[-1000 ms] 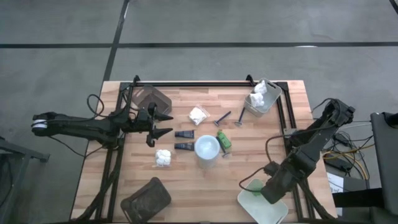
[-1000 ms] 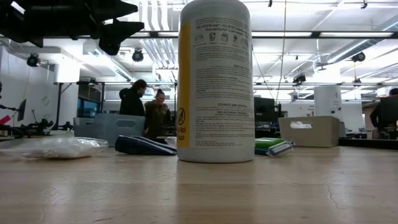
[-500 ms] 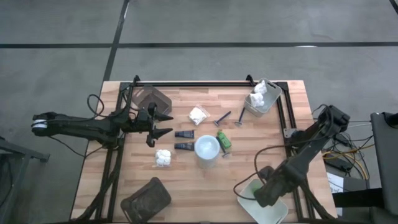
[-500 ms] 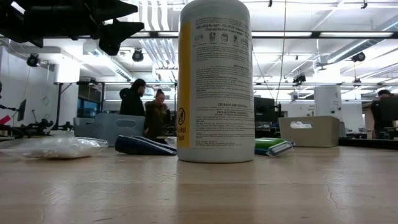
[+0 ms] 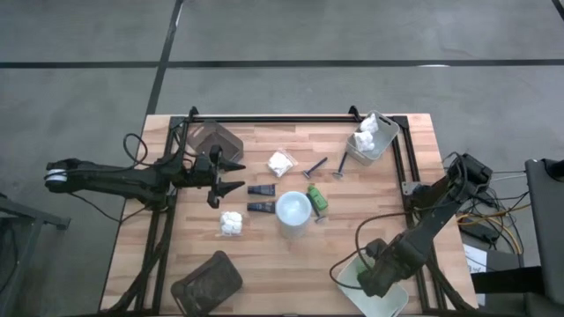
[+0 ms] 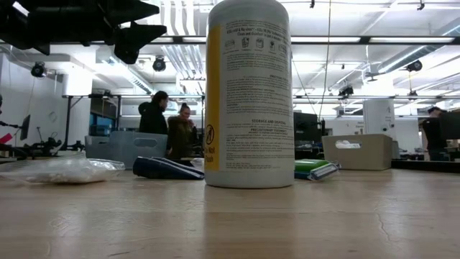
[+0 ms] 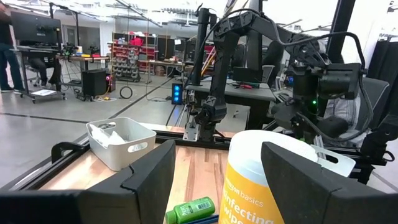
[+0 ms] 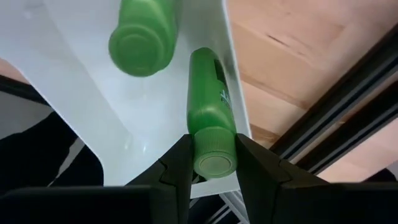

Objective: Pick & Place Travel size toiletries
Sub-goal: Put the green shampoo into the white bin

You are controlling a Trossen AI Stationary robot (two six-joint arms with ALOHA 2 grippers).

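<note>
While the tall yellow bottle [image 6: 249,93] blocks the low view, the right hand [image 8: 211,163] grips a green bottle [image 8: 208,118] in the near-right white tray [image 5: 390,299]; left hand [image 5: 231,176] open.

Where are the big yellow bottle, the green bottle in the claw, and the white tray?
Yellow bottle [image 6: 249,93], low view, label.
Green bottle [image 8: 208,112], right wrist view, body.
White tray [image 8: 74,99], right wrist view, inner wall.

Two dark jointed arms [image 5: 115,179], looping black cables, pointed hands (matte black) [image 5: 231,174]
</note>
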